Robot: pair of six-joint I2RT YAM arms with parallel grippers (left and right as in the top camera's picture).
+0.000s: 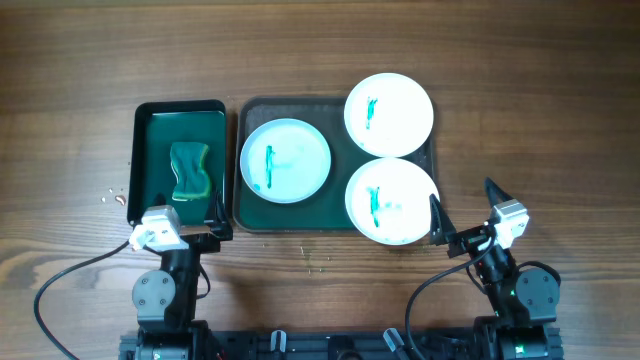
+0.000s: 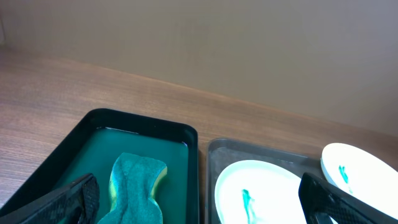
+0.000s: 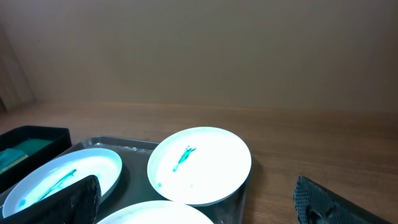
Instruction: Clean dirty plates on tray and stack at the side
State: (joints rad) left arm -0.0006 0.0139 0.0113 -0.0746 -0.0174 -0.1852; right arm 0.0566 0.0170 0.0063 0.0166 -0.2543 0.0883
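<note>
Three white plates lie on the dark green tray [image 1: 290, 218]. The left plate [image 1: 285, 160] looks bluish with a teal streak. The far right plate [image 1: 389, 114] overhangs the tray's far rim, and the near right plate [image 1: 392, 201] overhangs its right edge; both have teal smears. My left gripper [image 1: 175, 215] is open and empty over the near end of the small tray. My right gripper [image 1: 465, 205] is open and empty, just right of the near right plate. In the right wrist view the open gripper [image 3: 199, 208] frames the far plate [image 3: 199, 165].
A smaller black-rimmed green tray [image 1: 178, 108] sits left of the large tray and holds a teal and yellow sponge [image 1: 190, 172]. In the left wrist view the sponge [image 2: 137, 186] lies between the open fingers [image 2: 202, 205]. Wooden table [image 1: 540, 120] surrounds both trays.
</note>
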